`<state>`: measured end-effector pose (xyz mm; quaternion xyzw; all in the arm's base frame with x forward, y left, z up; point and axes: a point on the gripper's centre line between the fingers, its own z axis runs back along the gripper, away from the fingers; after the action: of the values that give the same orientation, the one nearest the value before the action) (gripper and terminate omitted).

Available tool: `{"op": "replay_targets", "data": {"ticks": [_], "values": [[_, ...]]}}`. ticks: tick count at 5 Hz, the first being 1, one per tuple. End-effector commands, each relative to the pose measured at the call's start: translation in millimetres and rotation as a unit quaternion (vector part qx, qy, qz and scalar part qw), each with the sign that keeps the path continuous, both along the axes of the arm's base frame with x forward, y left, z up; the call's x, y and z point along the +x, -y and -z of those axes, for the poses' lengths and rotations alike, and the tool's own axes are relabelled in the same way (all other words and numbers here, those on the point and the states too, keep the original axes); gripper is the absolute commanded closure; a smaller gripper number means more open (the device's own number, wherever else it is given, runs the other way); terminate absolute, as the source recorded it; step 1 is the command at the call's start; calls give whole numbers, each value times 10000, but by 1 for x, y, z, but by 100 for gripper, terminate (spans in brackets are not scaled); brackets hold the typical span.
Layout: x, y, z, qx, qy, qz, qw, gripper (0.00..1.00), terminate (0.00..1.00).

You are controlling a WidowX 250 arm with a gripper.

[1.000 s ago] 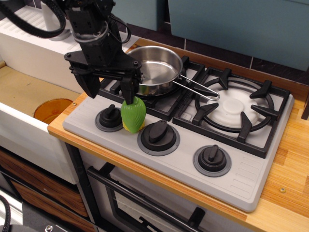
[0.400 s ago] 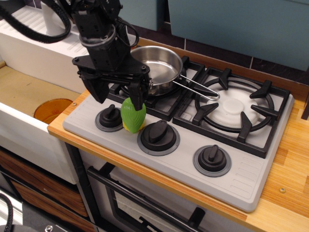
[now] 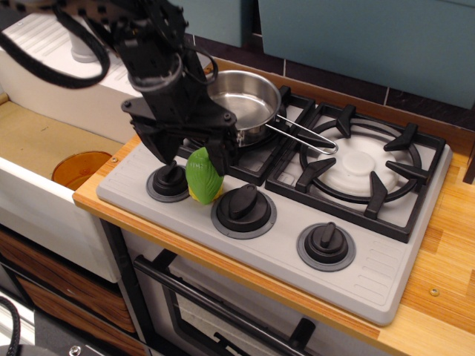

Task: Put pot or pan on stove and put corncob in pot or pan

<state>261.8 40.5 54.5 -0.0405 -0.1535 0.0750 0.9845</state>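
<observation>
The shiny steel pan (image 3: 245, 100) sits on the left burner of the grey stove (image 3: 371, 278), its wire handle (image 3: 304, 137) pointing right toward the other burner. The green corncob (image 3: 205, 178) stands upright on the stove's front panel between the left knob (image 3: 170, 182) and the middle knob (image 3: 243, 208). My gripper (image 3: 194, 159) is open and low over the corncob. Its black fingers (image 3: 223, 152) straddle the corncob's top, and I cannot tell whether they touch it. The arm hides the pan's left rim.
The right burner (image 3: 361, 163) has a black grate and a white disc. A third knob (image 3: 326, 245) sits at the front right. A sink with an orange bowl (image 3: 80, 168) lies to the left. Wooden counter (image 3: 449, 245) runs along the right, and a white rack (image 3: 44, 44) stands behind.
My gripper has moved right and down from above-left of the corncob, so its fingers now straddle the corncob's top. The corncob and pan have not moved.
</observation>
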Motion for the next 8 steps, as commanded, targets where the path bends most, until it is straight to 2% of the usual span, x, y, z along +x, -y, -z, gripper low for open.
{"op": "replay_targets", "data": {"ticks": [1,3,4,5,6,8], "values": [[8,4,-1,66,195,65,9998,0,0],[6,6,7,-12,227,8,9997,0,0],[5,4,10,-185,334,66,9992,100,0],[6,1,10,-205,404,104,9989,100,0],[7,-2,0,-134,320,130,9993,100,0],[10,-17,-64,161,-298,79,9994,100,0]]}}
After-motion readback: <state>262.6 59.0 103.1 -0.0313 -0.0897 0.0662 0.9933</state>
